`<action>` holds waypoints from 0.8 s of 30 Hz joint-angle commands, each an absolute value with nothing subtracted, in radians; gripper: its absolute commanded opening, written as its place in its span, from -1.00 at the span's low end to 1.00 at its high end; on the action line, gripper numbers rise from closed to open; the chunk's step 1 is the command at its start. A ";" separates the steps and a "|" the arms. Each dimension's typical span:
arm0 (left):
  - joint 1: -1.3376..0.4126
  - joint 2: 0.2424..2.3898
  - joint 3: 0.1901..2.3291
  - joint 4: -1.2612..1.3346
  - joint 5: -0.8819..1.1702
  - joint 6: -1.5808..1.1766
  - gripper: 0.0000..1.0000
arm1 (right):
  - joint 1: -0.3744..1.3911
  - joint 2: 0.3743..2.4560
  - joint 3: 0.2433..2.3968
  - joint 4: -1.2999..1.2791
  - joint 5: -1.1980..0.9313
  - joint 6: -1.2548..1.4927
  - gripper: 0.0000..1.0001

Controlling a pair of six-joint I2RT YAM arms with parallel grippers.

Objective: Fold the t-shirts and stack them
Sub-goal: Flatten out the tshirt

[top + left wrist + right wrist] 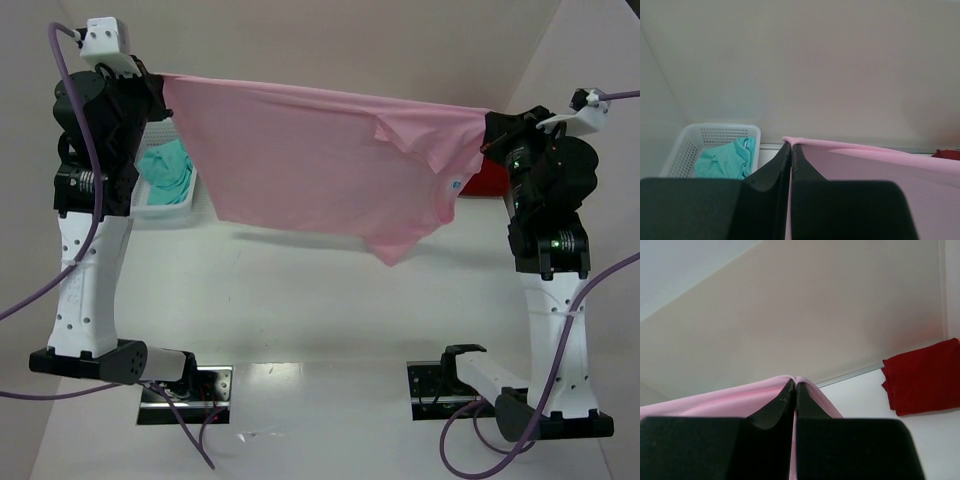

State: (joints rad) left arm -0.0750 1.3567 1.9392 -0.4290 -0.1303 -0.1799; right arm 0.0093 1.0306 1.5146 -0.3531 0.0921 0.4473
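A light pink t-shirt (320, 165) hangs stretched in the air between my two arms, well above the table. My left gripper (157, 80) is shut on its left corner (792, 140), the cloth pinched between the black fingers. My right gripper (488, 128) is shut on the right corner (796, 378). A teal t-shirt (165, 170) lies crumpled in the white mesh basket (687, 145) at the back left. A bright red t-shirt (922, 377) lies folded on the table at the back right, mostly hidden behind the right arm in the top view.
The white walls close in the table at the back and on both sides. The arm bases (185, 385) and purple cables (500, 445) sit along the near edge.
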 commanded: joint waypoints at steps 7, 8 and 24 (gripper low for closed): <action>-0.071 1.247 1.933 -0.328 -0.193 -0.155 -1.00 | 0.011 0.943 1.519 -0.229 0.166 0.408 -0.99; -0.071 1.247 1.919 -0.310 -0.193 -0.155 -1.00 | 0.011 0.954 1.519 -0.218 0.181 0.393 -0.99; -0.071 1.230 1.959 -0.301 -0.152 -0.164 -1.00 | 0.020 1.006 1.720 -0.221 0.204 0.301 -0.99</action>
